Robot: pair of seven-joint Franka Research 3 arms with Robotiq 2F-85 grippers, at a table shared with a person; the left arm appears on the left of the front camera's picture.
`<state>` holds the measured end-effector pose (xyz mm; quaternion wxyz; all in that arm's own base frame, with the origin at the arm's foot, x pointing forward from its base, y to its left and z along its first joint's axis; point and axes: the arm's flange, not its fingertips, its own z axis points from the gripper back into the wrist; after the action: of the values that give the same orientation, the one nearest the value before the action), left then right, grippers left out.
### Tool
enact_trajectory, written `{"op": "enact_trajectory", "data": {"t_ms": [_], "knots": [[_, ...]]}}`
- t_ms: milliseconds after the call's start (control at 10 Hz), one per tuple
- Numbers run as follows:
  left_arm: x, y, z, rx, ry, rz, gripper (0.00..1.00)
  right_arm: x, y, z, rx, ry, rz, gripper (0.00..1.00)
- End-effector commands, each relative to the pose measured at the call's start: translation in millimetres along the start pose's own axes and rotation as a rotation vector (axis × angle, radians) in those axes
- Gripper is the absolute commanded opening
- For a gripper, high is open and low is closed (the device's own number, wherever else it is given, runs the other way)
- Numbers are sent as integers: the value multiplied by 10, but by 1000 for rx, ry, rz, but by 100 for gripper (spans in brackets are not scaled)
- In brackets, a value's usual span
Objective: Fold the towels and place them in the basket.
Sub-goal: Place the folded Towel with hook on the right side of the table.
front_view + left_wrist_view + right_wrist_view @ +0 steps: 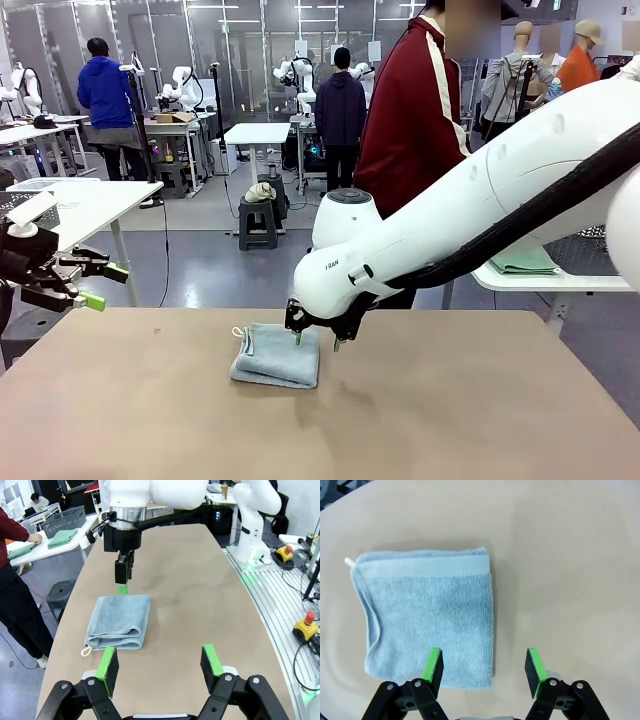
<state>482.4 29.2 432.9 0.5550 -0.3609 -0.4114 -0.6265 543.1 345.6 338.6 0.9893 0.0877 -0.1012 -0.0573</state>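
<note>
My right hand [485, 666] hangs released over the pale blue towel [430, 610], nothing grasped.
The towel lies folded on the counter [570, 555], mostly toward my 10 o'clock, one finger above its edge. If I pinch only the top layer, I judge the fold spills open when lifted.

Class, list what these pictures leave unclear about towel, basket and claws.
- Basket contents: left wrist view, too far, walls hide inside; front view, right arm partly covers it.
- How high the right claw hangs over the blue towel: front view, too small.
- Towel's lower layers: right wrist view, top layer covers them.
</note>
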Motion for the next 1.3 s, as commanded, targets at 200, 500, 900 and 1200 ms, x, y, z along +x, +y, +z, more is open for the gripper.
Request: {"op": "enact_trajectory", "data": {"t_ms": [200, 500, 900, 1200], "knots": [[19, -33, 4, 3, -5, -3, 84, 50, 31, -197, 75, -28, -19, 83], [19, -33, 4, 3, -5, -3, 84, 23, 20, -312, 87, -22, -25, 83], [19, -33, 4, 3, -5, -3, 84, 6, 5, -365, 86, -29, -8, 83], [19, -33, 4, 3, -5, -3, 84, 10, -16, -382, 91, -22, 10, 63]]}}
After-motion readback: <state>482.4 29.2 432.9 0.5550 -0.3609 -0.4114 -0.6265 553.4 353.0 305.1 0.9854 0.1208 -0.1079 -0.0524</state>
